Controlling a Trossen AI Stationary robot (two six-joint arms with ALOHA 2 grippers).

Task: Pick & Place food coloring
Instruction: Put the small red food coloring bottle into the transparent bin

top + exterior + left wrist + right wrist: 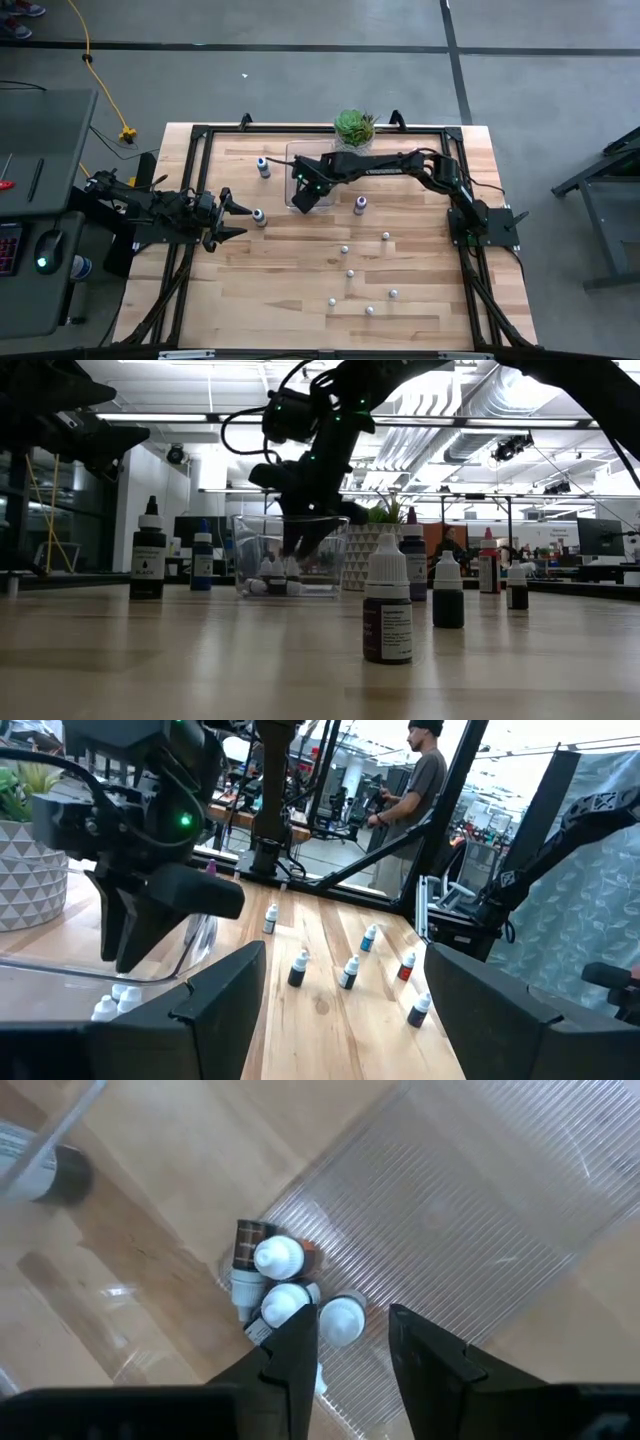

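Right wrist view: right gripper (353, 1345) fingers apart, empty, over clear bin (480, 1210) at table's 12 o'clock. Three food coloring bottles (285, 1295) clustered in bin corner, caps toward camera; tilt unclear. Left gripper (237, 218) apart at 9 o'clock.

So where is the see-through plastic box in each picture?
High view: clear bin at the table's far middle, under the right gripper.
Low view: bin centre-left, gripper dipping inside.
Left wrist view: only its curved wall shows.
Right wrist view: ribbed floor fills the picture.
Shared landmark: potted succulent beside the bin.
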